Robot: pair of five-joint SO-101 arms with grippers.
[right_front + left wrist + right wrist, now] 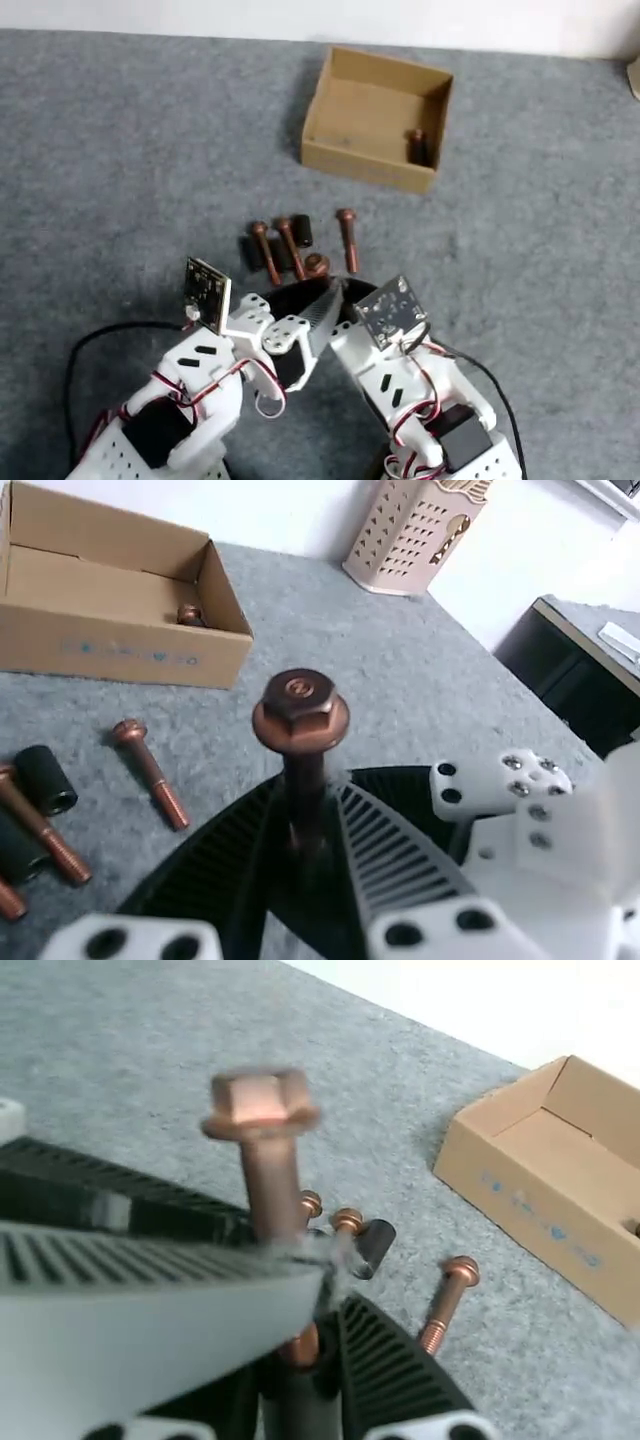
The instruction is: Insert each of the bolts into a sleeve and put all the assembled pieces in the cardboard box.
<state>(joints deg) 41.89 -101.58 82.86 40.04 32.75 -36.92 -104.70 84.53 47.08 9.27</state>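
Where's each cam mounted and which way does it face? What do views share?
High view: fixed above the table, looking down at the box; left arm and right arm in frame.
Left wrist view: on the left wrist, looking past the left claw and its upright bolt toward the box and a basket.
Right wrist view: on the right wrist, looking over the right claw toward the box.
Shared: all three show that bolt and the box.

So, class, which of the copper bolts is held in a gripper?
The upright bolt in the left gripper; the rest lie loose or in the cardboard box.
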